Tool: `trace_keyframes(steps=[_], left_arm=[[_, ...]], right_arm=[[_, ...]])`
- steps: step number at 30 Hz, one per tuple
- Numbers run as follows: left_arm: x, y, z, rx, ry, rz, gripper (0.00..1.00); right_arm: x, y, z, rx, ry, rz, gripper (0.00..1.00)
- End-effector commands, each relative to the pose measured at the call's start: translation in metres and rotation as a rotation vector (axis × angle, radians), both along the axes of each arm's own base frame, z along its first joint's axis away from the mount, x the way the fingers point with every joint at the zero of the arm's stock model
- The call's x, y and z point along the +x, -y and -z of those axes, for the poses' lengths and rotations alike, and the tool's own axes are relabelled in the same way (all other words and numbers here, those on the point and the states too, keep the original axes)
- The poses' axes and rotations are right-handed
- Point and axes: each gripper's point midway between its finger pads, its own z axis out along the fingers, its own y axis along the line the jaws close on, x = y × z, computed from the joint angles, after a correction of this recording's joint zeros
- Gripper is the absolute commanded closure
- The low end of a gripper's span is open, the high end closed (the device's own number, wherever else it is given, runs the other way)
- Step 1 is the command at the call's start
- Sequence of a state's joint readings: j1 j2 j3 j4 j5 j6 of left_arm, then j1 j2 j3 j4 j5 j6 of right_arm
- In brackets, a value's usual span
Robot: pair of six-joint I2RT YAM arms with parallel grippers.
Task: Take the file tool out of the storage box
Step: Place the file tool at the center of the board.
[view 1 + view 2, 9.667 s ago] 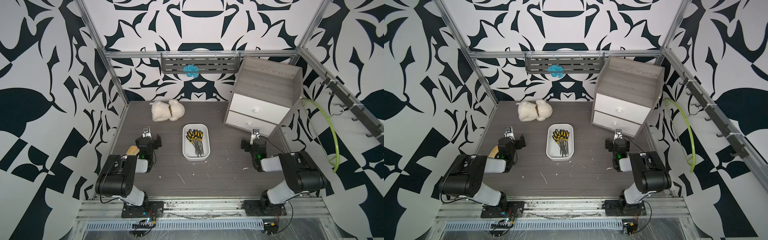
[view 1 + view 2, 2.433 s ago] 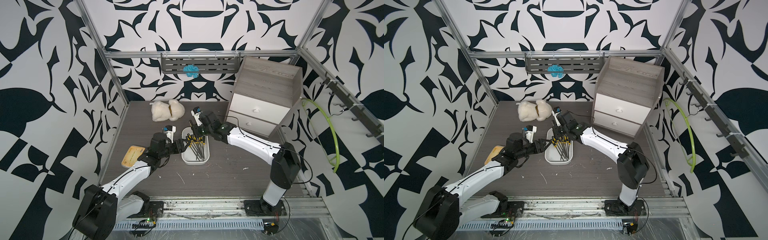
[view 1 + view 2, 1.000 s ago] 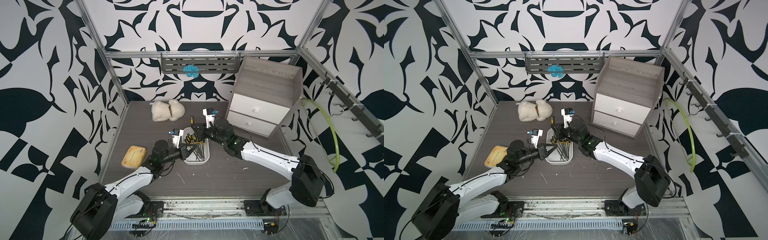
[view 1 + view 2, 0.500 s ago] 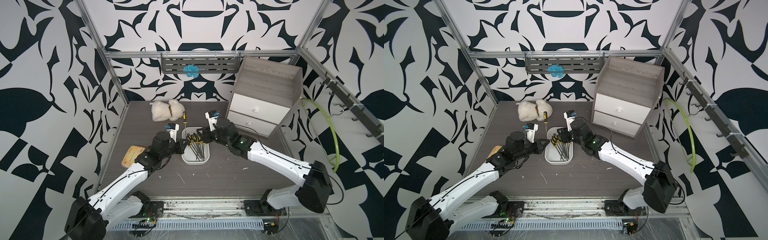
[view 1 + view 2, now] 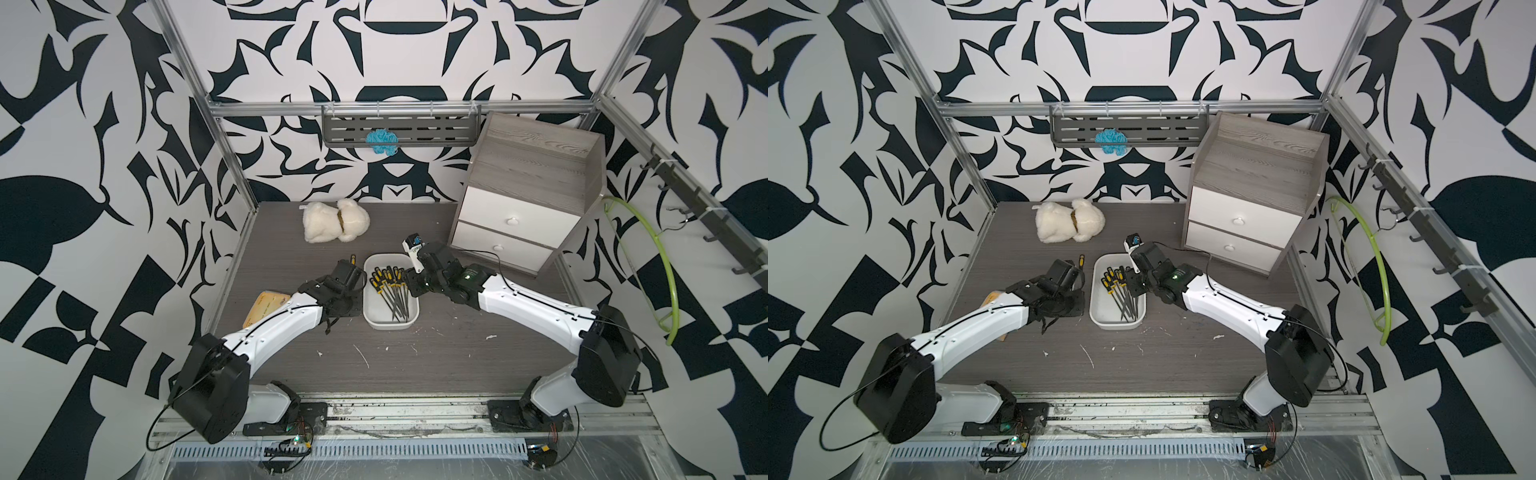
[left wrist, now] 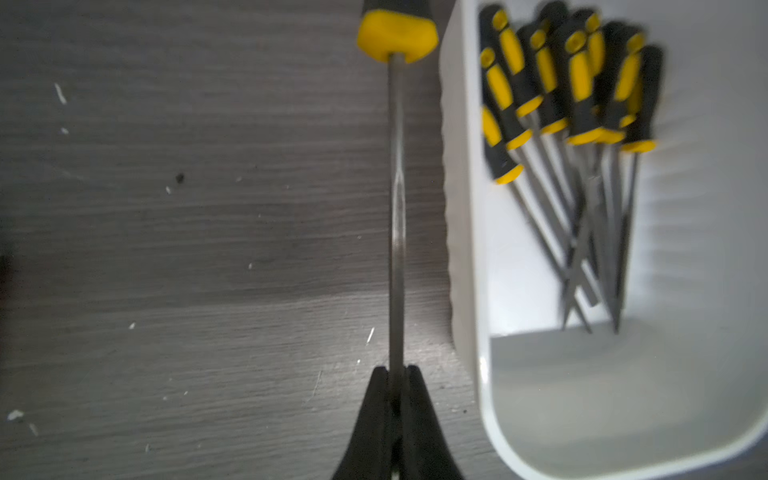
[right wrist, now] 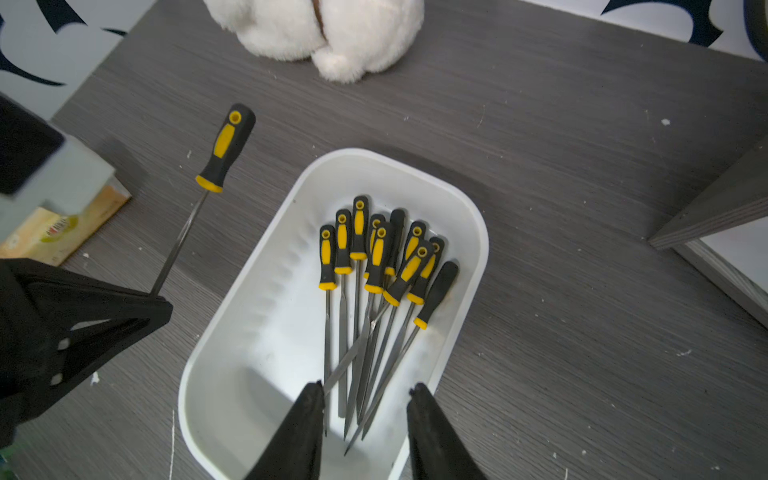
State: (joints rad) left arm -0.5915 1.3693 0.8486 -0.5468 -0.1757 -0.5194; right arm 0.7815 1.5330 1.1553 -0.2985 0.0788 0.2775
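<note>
White shells cover the left arm (image 5: 270,328) and right arm (image 5: 532,307) between bulky black joints (thin black cables (image 5: 540,300) trail alongside); left gripper (image 6: 397,370) and right gripper (image 7: 365,390) are black wedges.

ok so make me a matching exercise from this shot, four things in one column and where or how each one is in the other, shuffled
Things
1. left tool
2. right tool
3. storage box
4. plush toy

States
A. lying at the back of the table, near the wall
B. open, above the boxed files
C. shut on the shaft of the held file, outside the box
D. white, with many yellow-and-black handles inside

Pairs: 1-C, 2-B, 3-D, 4-A
</note>
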Motion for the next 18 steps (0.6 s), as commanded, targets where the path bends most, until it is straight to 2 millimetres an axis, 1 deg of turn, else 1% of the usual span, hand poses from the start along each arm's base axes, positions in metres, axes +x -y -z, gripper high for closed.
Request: trace_keyframes(steps=[1, 3, 4, 9, 15, 18], left_arm=[[-0.001, -0.008, 0.006, 0.006, -0.056, -0.023, 1.00], [-0.003, 0.000, 0.016, -0.038, -0.106, -0.005, 1.00], [-0.004, 0.001, 0.019, -0.041, -0.123, -0.003, 1.00], [-0.003, -0.002, 0.029, -0.033, -0.164, -0.025, 1.00], [-0.004, 0.004, 0.044, -0.076, -0.262, -0.031, 1.00], [-0.004, 0.007, 0.049, -0.080, -0.285, -0.025, 1.00]], right_arm=[[0.006, -0.006, -0.020, 0.010, 0.041, -0.014, 0.61], [0.007, -0.010, -0.014, 0.008, 0.024, -0.024, 0.62], [0.007, -0.012, -0.012, 0.005, 0.018, -0.026, 0.62], [0.010, -0.016, 0.002, -0.020, -0.017, -0.032, 0.63], [0.014, -0.025, 0.017, -0.040, -0.061, -0.042, 0.67], [0.014, -0.025, 0.021, -0.044, -0.066, -0.043, 0.67]])
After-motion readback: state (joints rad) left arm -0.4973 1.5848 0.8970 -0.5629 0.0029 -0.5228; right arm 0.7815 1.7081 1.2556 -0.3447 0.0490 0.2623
